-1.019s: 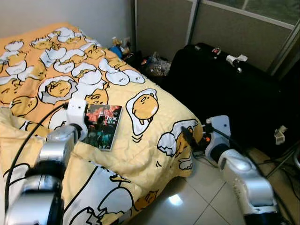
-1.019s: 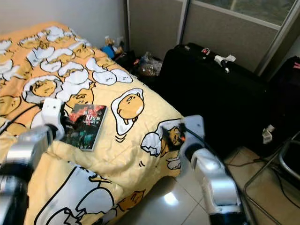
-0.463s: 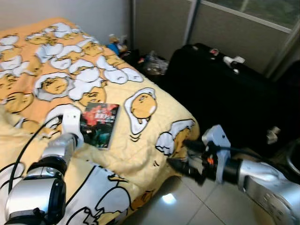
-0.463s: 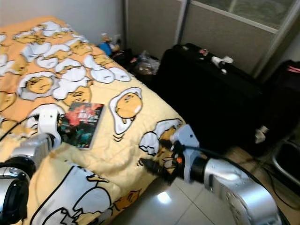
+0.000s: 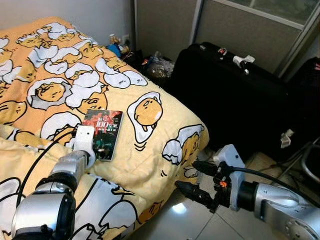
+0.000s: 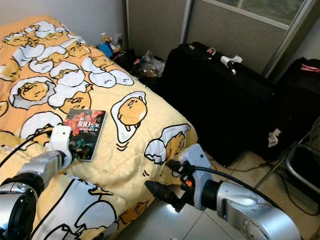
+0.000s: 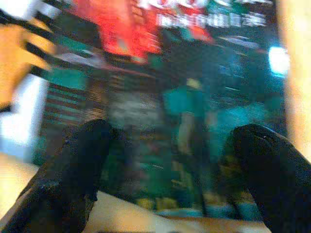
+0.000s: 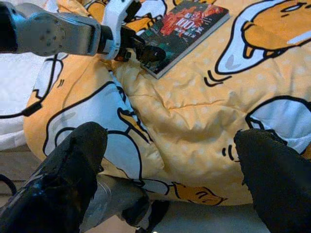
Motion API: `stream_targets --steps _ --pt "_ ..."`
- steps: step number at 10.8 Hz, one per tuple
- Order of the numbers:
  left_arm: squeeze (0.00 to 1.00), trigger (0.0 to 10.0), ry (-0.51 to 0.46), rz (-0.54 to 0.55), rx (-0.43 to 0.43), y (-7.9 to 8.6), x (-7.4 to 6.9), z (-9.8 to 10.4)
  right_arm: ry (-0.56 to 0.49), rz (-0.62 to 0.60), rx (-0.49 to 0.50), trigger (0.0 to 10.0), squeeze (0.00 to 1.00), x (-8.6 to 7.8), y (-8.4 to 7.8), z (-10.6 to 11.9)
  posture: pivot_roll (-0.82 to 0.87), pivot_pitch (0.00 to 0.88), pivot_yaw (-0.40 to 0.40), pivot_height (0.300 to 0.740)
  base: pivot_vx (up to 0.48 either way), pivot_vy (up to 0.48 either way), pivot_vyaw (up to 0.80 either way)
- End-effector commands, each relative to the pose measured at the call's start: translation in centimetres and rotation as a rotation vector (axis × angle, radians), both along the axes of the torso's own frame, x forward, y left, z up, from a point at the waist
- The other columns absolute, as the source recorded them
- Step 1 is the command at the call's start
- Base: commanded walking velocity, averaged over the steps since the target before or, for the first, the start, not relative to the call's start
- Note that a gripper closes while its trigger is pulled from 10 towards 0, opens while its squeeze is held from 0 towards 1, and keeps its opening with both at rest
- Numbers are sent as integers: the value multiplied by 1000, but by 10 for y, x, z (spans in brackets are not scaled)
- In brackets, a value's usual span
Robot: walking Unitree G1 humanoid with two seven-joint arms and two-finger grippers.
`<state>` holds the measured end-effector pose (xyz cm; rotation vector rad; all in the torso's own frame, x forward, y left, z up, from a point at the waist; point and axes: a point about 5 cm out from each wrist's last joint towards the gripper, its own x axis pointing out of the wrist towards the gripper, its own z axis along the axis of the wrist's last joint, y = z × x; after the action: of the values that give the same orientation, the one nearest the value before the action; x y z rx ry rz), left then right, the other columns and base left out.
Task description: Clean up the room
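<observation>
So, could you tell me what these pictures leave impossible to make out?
- Left gripper at the book: contact uncertain; the left wrist view is blurred.
- Book cover text: too small in the eye views.
- Clutter between bed and suitcase: too small to identify.
- Right gripper: the floor below is partly cut off by the picture's edge.

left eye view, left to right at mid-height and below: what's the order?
left gripper → book → egg-print bedspread corner → right gripper → black suitcase
</observation>
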<state>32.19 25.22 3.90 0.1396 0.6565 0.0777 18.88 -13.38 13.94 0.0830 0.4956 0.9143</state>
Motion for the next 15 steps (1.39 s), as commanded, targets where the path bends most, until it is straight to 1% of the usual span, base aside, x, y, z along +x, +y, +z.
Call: stream_targets --steps 1,3,4,5,6,7,8,9,10,11,12,14,15 --pt "0 10000 -19 41 100 15 -1 6 9 -2 -10 10000 0 -2 -2 1 -240 73 -15 740 0 0 0" --pt "0 10000 -22 61 142 22 -1 9 20 -17 -21 10000 0 -6 -9 5 -273 92 -21 740 0 0 0" --pt "0 10000 -13 72 147 24 -2 8 32 -16 -26 10000 0 -10 -11 5 -281 98 -27 740 0 0 0" --pt "0 10000 41 66 133 21 -10 -3 53 -6 -37 10000 0 -17 -13 5 -290 103 -38 740 0 0 0" --pt "0 10000 108 -1 68 9 -18 -17 62 3 -33 10000 0 -20 -13 6 -293 101 -45 740 0 0 0" --pt "0 10000 131 -86 -78 -12 -20 -26 61 3 -29 10000 0 -18 -12 7 -291 92 -50 740 0 0 0" --pt "0 10000 135 -176 -201 -31 -20 -30 53 0 -26 10000 0 -15 -11 8 -277 82 -53 740 0 0 0" --pt "0 10000 131 -227 -263 -40 -18 -29 48 0 -23 10000 0 -12 -10 8 -267 74 -50 740 0 0 0" --pt "0 10000 137 -252 -304 -45 -18 -28 43 -1 -19 10000 0 -10 -9 8 -261 69 -44 740 0 0 0" --pt "0 10000 126 -231 -368 -46 -16 -25 36 -8 -17 10000 0 -8 -8 8 -254 61 -36 740 0 0 0" --pt "0 10000 106 -170 -380 -40 -15 -23 31 -20 -12 10000 0 -6 -8 8 -246 56 -32 740 0 0 0" --pt "0 10000 55 -40 -340 -24 -15 -22 34 -27 -13 10000 0 -5 -8 5 -239 50 -25 740 0 0 0" --pt "0 10000 0 35 -402 -18 -11 -16 29 -40 -7 10000 0 -4 -8 5 -238 47 -20 740 0 0 0"
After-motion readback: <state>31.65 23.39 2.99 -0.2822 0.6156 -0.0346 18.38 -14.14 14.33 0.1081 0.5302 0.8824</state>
